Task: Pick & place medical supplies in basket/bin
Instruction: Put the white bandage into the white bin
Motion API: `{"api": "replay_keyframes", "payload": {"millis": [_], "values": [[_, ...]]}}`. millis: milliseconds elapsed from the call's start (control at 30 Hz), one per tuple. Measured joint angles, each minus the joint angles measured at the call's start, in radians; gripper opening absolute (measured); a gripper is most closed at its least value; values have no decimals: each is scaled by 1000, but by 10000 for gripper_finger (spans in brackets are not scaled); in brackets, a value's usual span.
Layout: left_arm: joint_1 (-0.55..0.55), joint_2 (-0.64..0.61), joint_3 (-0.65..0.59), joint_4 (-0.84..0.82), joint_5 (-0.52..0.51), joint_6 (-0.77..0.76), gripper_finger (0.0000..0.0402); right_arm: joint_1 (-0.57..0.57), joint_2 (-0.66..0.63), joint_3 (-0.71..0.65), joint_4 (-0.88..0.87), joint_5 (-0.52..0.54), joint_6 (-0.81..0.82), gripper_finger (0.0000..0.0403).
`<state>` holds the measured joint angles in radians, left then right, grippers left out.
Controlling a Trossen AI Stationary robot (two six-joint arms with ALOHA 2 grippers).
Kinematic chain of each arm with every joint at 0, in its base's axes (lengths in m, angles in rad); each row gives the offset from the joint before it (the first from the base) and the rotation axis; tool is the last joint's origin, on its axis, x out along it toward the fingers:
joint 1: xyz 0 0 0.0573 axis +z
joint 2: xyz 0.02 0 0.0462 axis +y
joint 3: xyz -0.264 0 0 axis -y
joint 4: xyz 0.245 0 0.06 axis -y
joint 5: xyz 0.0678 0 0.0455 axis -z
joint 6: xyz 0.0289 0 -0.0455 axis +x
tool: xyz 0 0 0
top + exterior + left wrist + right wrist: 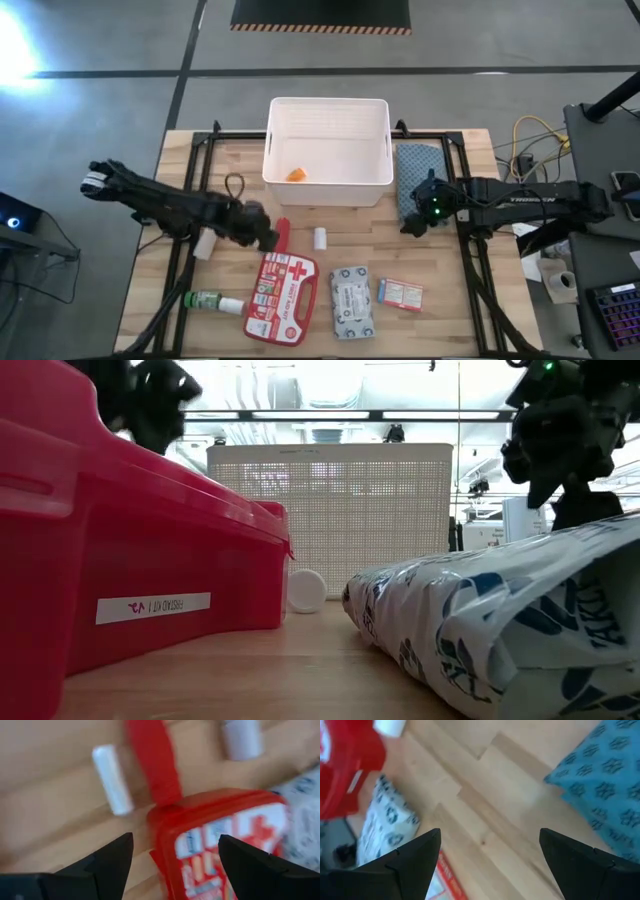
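White rectangular plastic tub [327, 180] sits at the table's [450, 320] far edge, an orange piece [296, 174] inside. Red first-aid case with red cross [280, 290] lies up front, grey-white wipes pack [352, 301] beside it, small red-white box [400, 294] next. Left gripper [268, 240] by the case's far left corner, jaws part open. Right gripper [412, 226], jaws wide, just beside the blue cloth [418, 170].

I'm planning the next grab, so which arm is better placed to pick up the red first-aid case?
Left. The left gripper hangs open by the far left corner of the first-aid case; the right gripper is off beside the blue cloth.
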<state>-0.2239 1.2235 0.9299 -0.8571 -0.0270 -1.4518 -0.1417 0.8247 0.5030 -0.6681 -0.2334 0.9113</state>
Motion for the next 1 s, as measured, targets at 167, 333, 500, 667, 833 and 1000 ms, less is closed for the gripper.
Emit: {"api": "replay_keyframes", "payload": {"millis": [167,333,500,667,833,1000], "values": [[-34,52,-59,-53,-129,-73,271,0,36,3,4,29,-2,329],[-33,101,2,-282,-135,-71,271,0,49,7,5,28,-5,329],[-26,131,103,-653,-140,-58,271,0,50,5,5,28,-2,329],[20,98,27,-679,-140,37,271,0,52,5,6,31,-6,329],[76,89,-101,-578,-107,189,271,0,54,4,7,32,-14,329],[163,112,-146,-474,-102,271,270,0,57,3,15,35,-8,329]]}}
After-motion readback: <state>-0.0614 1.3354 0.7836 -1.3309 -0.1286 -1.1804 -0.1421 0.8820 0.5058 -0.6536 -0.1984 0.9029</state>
